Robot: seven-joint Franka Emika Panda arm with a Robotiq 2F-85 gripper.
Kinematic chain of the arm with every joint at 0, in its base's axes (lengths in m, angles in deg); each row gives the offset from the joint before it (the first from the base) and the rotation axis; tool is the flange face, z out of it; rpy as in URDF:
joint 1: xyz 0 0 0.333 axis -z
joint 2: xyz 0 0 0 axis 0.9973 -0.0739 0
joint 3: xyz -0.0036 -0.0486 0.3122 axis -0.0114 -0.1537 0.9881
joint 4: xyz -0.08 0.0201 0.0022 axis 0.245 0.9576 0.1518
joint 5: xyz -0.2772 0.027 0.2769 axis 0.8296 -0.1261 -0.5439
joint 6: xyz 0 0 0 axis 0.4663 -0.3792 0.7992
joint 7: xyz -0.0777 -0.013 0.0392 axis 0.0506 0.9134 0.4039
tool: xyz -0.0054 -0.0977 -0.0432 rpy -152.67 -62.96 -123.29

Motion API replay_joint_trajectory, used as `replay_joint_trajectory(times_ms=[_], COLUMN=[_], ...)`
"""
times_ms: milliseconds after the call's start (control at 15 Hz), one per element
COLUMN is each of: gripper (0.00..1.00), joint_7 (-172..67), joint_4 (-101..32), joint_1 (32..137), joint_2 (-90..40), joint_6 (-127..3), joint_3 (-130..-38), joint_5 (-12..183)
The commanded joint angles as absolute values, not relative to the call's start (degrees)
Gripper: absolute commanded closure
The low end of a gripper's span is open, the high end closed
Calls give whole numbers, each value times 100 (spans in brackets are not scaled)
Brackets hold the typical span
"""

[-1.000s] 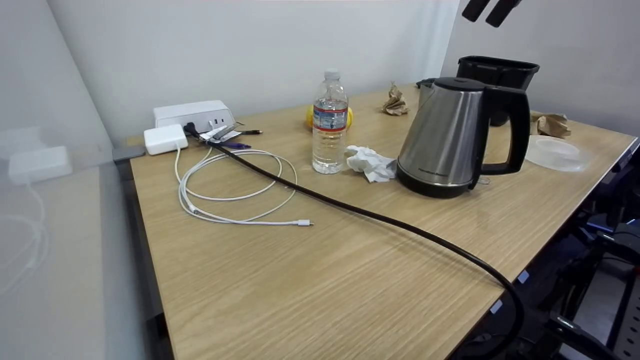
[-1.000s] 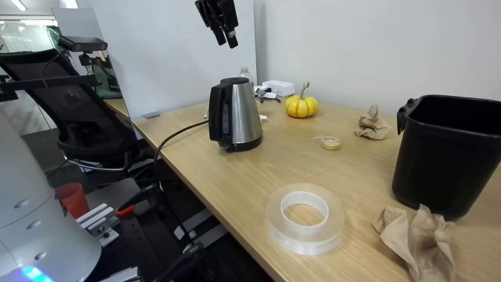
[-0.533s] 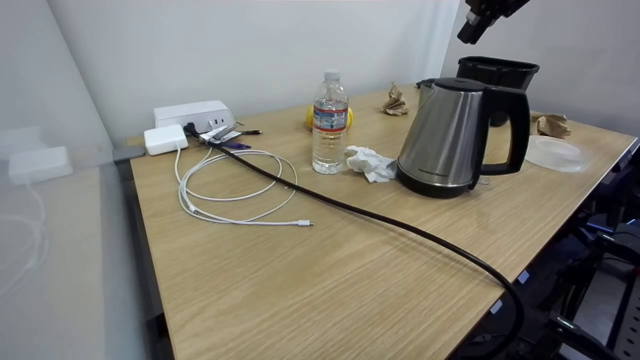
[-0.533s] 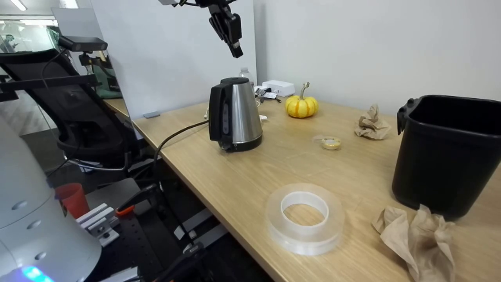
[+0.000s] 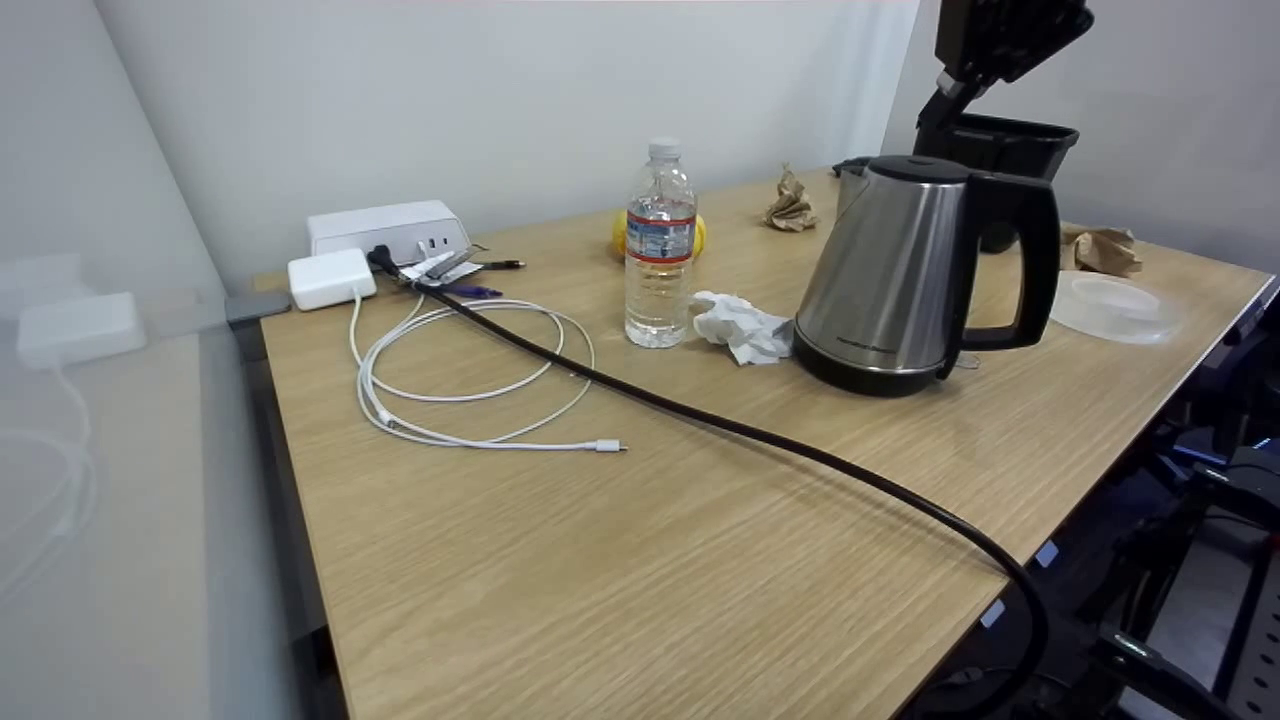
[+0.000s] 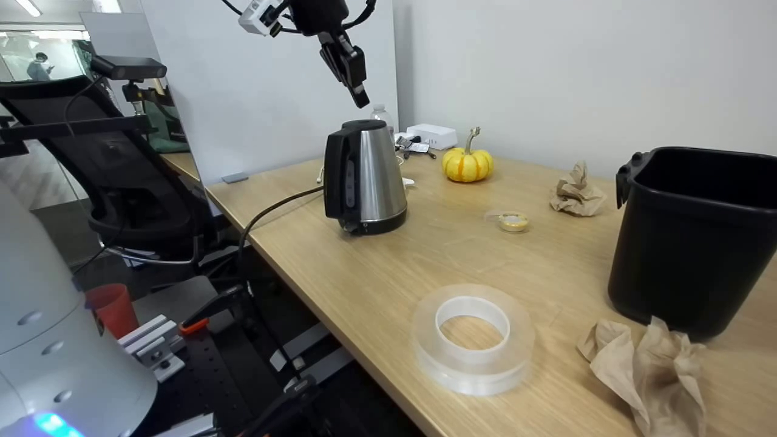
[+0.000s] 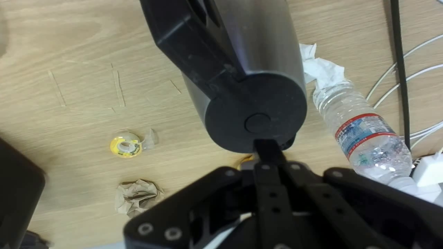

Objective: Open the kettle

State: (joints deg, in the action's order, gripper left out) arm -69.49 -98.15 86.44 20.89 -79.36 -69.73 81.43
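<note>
The brushed-steel kettle (image 5: 878, 285) stands upright on the table, its black lid (image 7: 238, 110) down flat on top. Its black handle (image 6: 337, 173) shows in both exterior views. In the wrist view a round button mark (image 7: 258, 123) sits on the lid, and part of the short spout pokes out beyond the rim. My gripper (image 6: 361, 99) hangs tilted above the kettle, with a small gap between its tips and the lid in that exterior view. Its fingers (image 7: 268, 152) are together with nothing between them, overlapping the lid's edge opposite the handle in the wrist view.
Beside the kettle are a water bottle (image 5: 660, 250) and white tissue (image 5: 740, 325). A black cord (image 5: 750, 432) crosses the table. Farther off are a yellow pumpkin (image 6: 467, 164), tape rolls (image 6: 425, 328), crumpled brown paper (image 6: 576, 193) and a black bin (image 6: 686, 255).
A second ago the two fingers stood apart, higher up; they have come together. The gripper has come down closer to the kettle's top. The kettle has not moved.
</note>
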Motion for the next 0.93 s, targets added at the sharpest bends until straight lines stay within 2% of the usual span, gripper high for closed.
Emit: replay_joint_trajectory(times_ms=[0,867], gripper=[100,100], joint_7=[-7091,-7111], joint_4=[-10016,-10089], joint_1=[8865,9055], joint_2=[2061,1944], joint_6=[-8599,-8740], joint_3=[-6764,-6516], joint_5=[8339,8412])
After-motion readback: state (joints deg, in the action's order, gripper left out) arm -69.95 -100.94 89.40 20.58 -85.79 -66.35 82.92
